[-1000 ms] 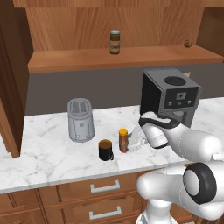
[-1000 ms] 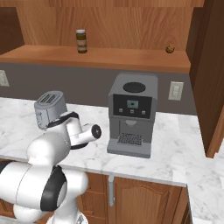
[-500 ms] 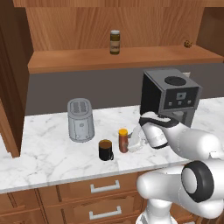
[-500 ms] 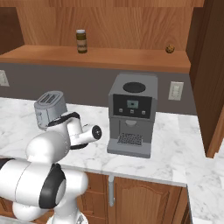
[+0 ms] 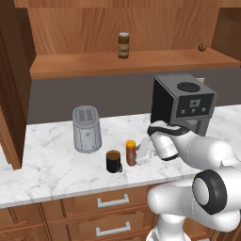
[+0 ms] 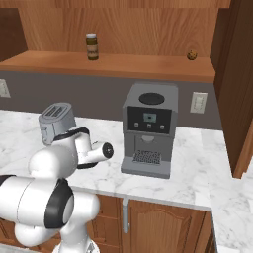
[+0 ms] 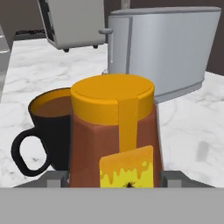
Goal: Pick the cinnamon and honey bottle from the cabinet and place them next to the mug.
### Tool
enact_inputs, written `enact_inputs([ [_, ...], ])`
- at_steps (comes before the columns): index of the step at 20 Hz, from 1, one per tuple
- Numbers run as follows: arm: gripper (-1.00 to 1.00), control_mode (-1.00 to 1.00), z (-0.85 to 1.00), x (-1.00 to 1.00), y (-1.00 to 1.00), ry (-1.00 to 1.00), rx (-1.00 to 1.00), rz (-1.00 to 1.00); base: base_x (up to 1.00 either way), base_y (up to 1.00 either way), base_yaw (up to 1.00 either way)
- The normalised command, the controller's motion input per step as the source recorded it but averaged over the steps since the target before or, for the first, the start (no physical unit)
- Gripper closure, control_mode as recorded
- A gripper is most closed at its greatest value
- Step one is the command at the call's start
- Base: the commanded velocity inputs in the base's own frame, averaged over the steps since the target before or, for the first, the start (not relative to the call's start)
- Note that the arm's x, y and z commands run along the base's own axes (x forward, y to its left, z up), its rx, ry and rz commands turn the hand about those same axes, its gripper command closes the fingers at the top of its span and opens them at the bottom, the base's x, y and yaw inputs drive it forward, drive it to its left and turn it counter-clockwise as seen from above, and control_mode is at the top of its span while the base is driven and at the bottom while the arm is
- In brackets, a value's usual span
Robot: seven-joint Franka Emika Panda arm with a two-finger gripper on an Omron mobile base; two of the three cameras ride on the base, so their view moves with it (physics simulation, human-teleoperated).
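From the left base view, the honey bottle [image 5: 131, 152] stands upright on the marble counter [image 5: 47, 164], just beside the mug [image 5: 113, 161] on the mug's right. The gripper [image 5: 140, 155] sits low at the bottle's right side, touching or nearly touching it; from here I cannot tell whether the fingers press it. The cinnamon [image 5: 123, 45] stands upright on the shelf board of the cabinet [image 5: 132, 63], well above and apart from the gripper. A grey toaster [image 5: 86, 129] stands behind the mug, and a coffee machine [image 5: 182, 104] is to the right.

From the right base view, the cinnamon [image 6: 91, 46] is on the cabinet [image 6: 123, 64] shelf, left of center. The toaster [image 6: 55, 121] shows behind the arm, and the coffee machine [image 6: 149, 128] stands on the counter [image 6: 197, 163].

In the hand view, the honey bottle [image 7: 113, 135] sits between the 2 finger tips [image 7: 57, 178], 1 at each side of its base. The gripper [image 7: 114, 179] brackets the bottle closely, but whether it squeezes it I cannot tell. The mug [image 7: 47, 131] stands just beside the bottle, handle to the left, with the toaster [image 7: 166, 48] behind.
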Motion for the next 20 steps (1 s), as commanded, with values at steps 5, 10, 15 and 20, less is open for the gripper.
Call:
enact_inputs([
  [5,1.00,-1.00,0.00,0.00,0.07,0.00,0.00,0.00,0.00,0.00,0.00],
  [10,1.00,-1.00,0.00,0.00,0.03,0.00,0.00,0.00,0.00,0.00,0.00],
  [15,1.00,-1.00,0.00,0.00,0.00,0.00,0.00,0.00,0.00,0.00,0.00],
  [20,-1.00,-1.00,0.00,0.00,0.00,0.00,0.00,0.00,0.00,0.00,0.00],
])
